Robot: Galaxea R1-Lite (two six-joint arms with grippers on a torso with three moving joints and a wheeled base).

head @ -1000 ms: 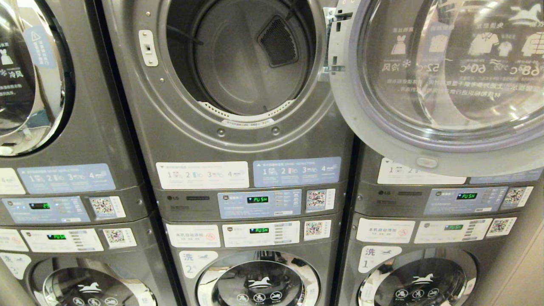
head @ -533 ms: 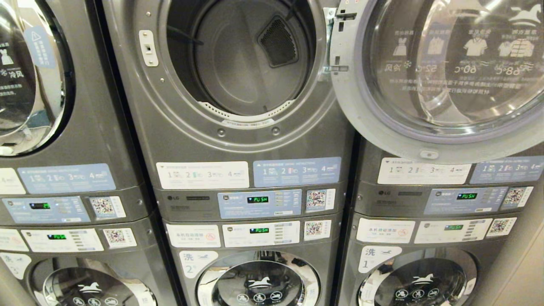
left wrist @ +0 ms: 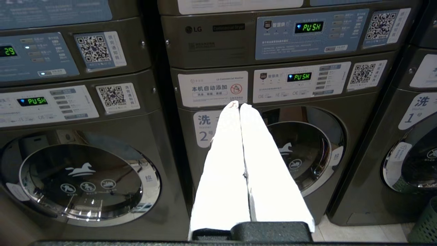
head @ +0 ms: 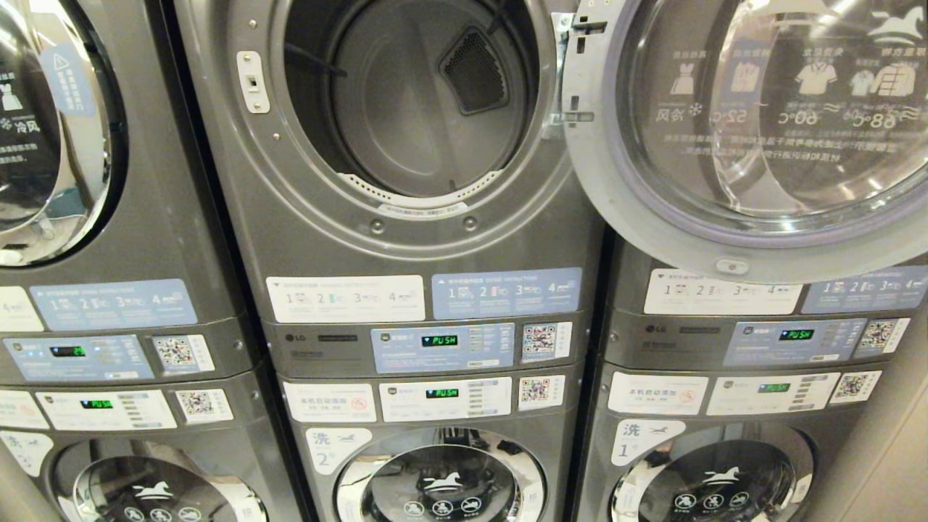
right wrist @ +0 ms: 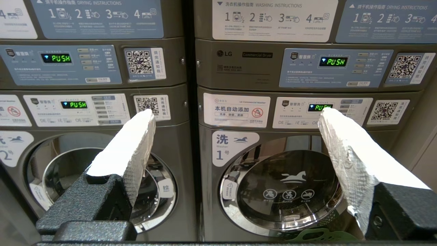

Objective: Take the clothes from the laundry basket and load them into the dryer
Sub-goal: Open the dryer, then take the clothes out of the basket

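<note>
Nearest you, the left gripper (left wrist: pixel 240 106) has its jaws clenched together on nothing, aimed at washer 2 (left wrist: pixel 300 150). Your right gripper (right wrist: pixel 235 116) has its jaws released wide before washer 1 (right wrist: pixel 283 191); the green rim (right wrist: pixel 317 236) beneath is perhaps the laundry basket. Farther up, the dryer (head: pixel 413 109) is empty, its door (head: pixel 754 138) swung right.

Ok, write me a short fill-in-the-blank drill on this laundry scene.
1. The round glass dryer door stands ___.
2. The grey metal dryer drum holds ___ clothes.
3. The left gripper has its white padded fingers ___.
4. The right gripper is ___.

Missing words: open; no; shut; open
</note>
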